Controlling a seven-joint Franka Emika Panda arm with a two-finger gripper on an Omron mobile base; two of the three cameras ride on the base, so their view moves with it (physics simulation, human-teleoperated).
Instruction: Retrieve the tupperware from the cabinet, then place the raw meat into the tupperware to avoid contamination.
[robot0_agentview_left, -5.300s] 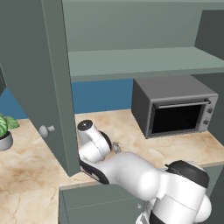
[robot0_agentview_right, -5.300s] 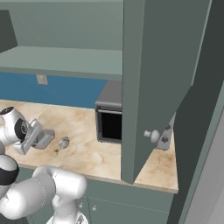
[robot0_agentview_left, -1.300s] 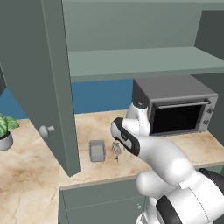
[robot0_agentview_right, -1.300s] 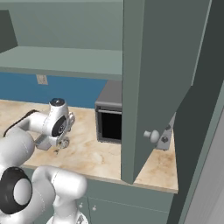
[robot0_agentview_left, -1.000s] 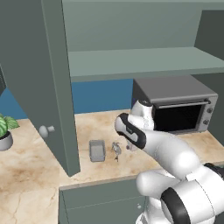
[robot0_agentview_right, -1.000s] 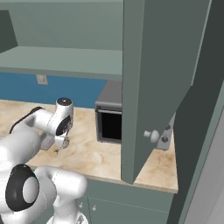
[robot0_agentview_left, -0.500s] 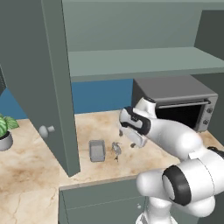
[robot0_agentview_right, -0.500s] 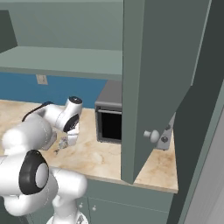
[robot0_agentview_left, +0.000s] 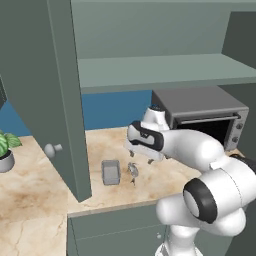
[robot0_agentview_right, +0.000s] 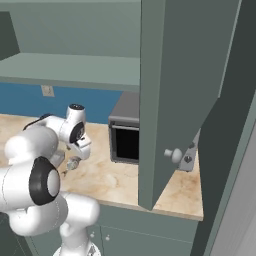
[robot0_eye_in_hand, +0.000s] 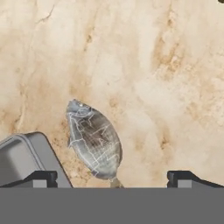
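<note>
The raw meat (robot0_eye_in_hand: 94, 140) is a small grey, white-veined lump lying on the beige counter, also seen from the base as the meat (robot0_agentview_left: 133, 171) and the meat (robot0_agentview_right: 73, 162). Right beside it stands the tupperware (robot0_agentview_left: 111, 172), a small pale grey box; its corner, the tupperware (robot0_eye_in_hand: 24, 159), sits at the hand view's lower left. My gripper (robot0_agentview_left: 140, 159) hangs open just above the meat, pointing down, with nothing between the fingertips (robot0_eye_in_hand: 41, 177). The gripper (robot0_eye_in_hand: 112, 178) is centred slightly to one side of the lump. The wall cabinet (robot0_agentview_left: 160, 70) stands open overhead.
A dark grey microwave (robot0_agentview_left: 200, 112) stands on the counter close behind my arm. The open cabinet door (robot0_agentview_left: 65, 100) hangs down left of the tupperware, and the other door (robot0_agentview_right: 175, 100) at the right. A potted plant (robot0_agentview_left: 5, 150) sits at the far left.
My arm has lifted away from the tupperware and moved over to the meat. The hand has risen higher over the meat. The tupperware and meat have stayed put.
</note>
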